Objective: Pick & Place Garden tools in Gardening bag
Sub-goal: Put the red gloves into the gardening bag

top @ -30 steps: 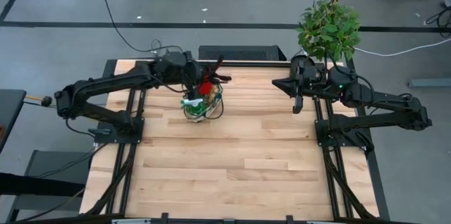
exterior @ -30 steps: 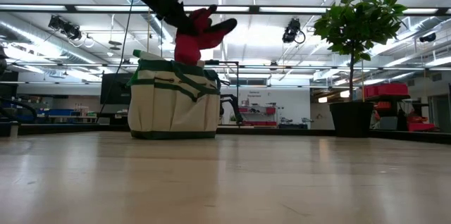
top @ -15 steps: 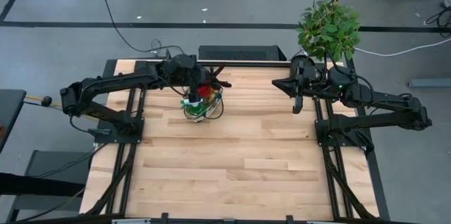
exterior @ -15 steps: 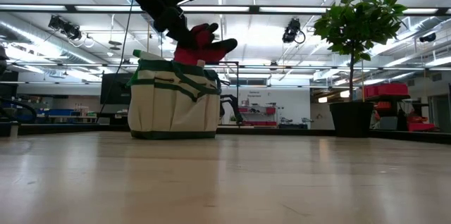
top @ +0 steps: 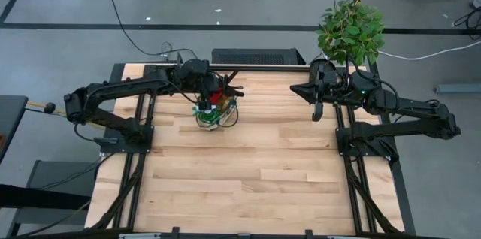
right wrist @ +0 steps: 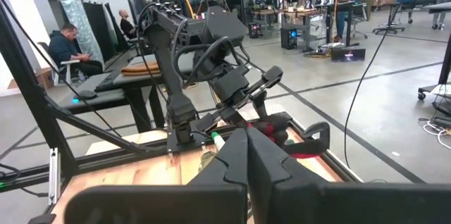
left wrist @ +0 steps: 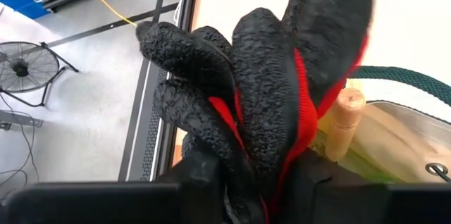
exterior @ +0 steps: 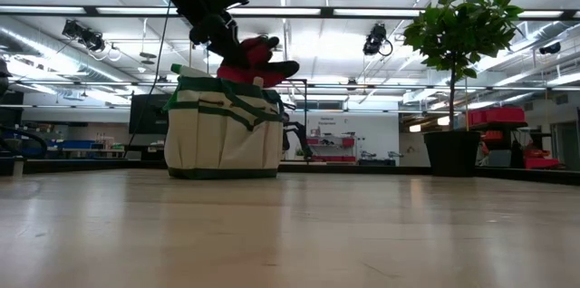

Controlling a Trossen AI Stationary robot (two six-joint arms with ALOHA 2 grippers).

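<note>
The tan gardening bag (top: 214,116) (exterior: 222,134) stands upright on its flat bottom at the far left-centre of the table. A wooden tool handle (left wrist: 342,122) sticks up out of it. My left gripper (top: 206,93) (exterior: 220,38) hangs over the bag's opening, opening, with the red-and-black glove (top: 219,98) (exterior: 256,58) (left wrist: 271,90) still between its fingers. My right gripper (top: 317,111) (right wrist: 246,155) waits shut and level at the far right, holding nothing. My left gripper is loosening its two fingers around the glove's cuff end (left wrist: 264,182), coming slanting down from the table's left. The glove's black fingers (left wrist: 211,62) stick out beyond the gripper. Its underside sits at the bag's top (exterior: 258,77); whether it rests there I cannot tell.
A leafy potted plant (top: 349,30) (exterior: 462,30) stands at the table's far right corner, just behind my right arm. The wooden tabletop (top: 255,164) stretches toward the near edge. People sit in the room beyond the table.
My left gripper has come down toward the bag with the glove and rolled a little. The glove, which stood up well above the bag, has sunk and tipped flatter, so its underside now sits at the bag's top.
</note>
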